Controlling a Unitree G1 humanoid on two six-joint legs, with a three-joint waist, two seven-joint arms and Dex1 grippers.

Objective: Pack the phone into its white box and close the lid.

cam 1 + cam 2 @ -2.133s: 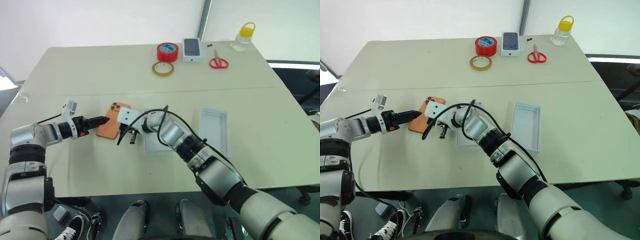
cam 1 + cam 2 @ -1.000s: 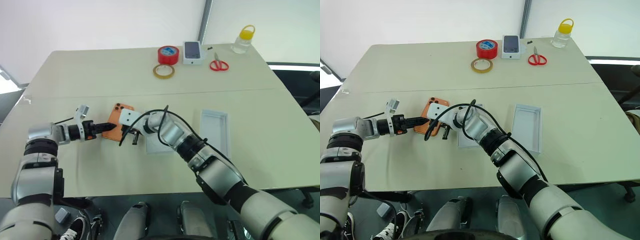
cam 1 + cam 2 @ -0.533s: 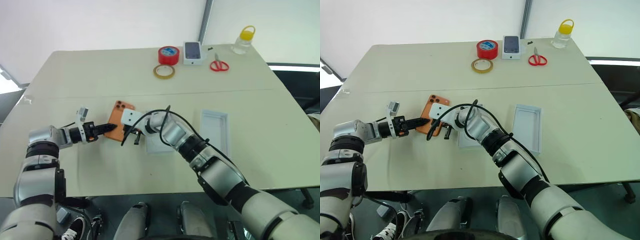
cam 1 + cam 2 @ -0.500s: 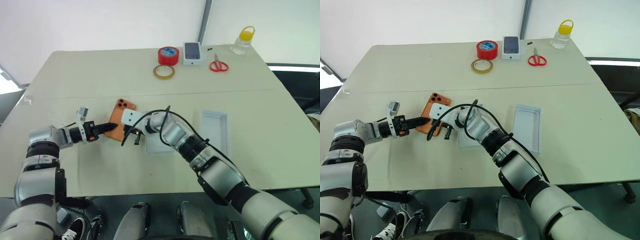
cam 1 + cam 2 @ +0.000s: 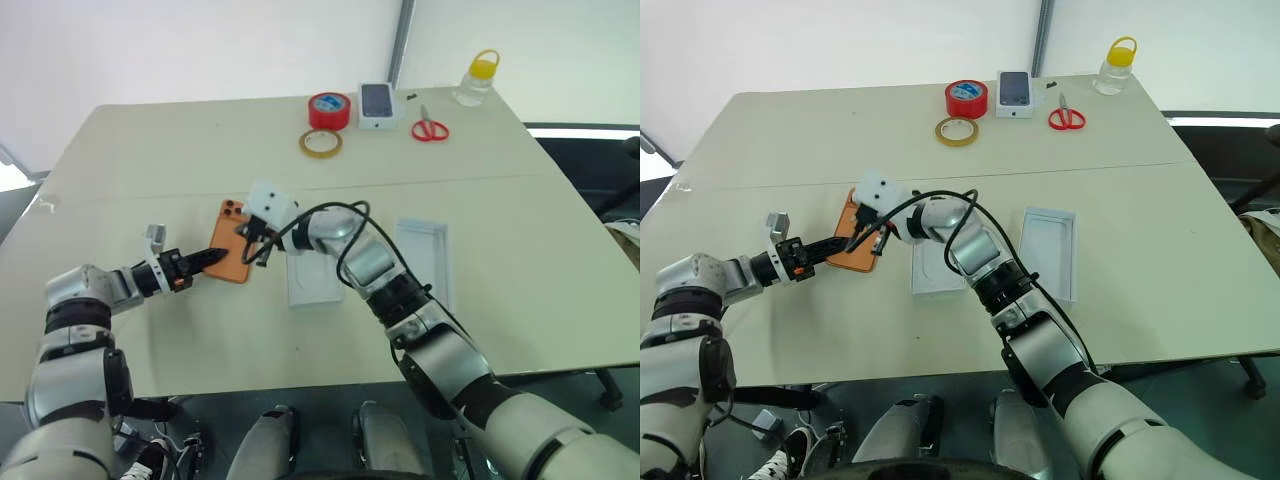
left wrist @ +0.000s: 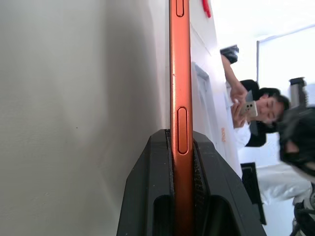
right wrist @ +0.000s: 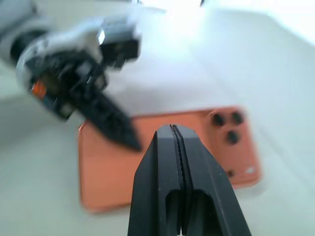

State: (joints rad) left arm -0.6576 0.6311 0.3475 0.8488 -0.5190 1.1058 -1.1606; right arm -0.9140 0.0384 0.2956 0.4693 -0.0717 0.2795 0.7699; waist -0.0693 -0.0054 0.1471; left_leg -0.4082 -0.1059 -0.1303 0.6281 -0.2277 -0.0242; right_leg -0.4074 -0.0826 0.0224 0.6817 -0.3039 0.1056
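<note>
The orange phone point(image 5: 228, 232) lies on the table left of centre, its camera lenses at the far corner. My left gripper point(image 5: 216, 256) is shut on the phone's left edge; in the left wrist view the phone point(image 6: 180, 59) stands edge-on between the fingers point(image 6: 152, 172). My right gripper point(image 5: 243, 243) hovers shut just above the phone point(image 7: 113, 172), holding nothing. The white box point(image 5: 936, 272) sits right beside the phone, partly under my right arm. The lid point(image 5: 1050, 252) lies open side up further right.
At the table's far edge stand a red tape roll point(image 5: 329, 108), a yellowish tape ring point(image 5: 320, 143), a small white box with a phone picture point(image 5: 376, 103), red scissors point(image 5: 430, 128) and a yellow-capped bottle point(image 5: 474, 80). A person point(image 6: 256, 108) sits beyond the table.
My left fingers have closed on the phone's left edge. My right gripper has risen from the table beside the phone to just above it, still shut.
</note>
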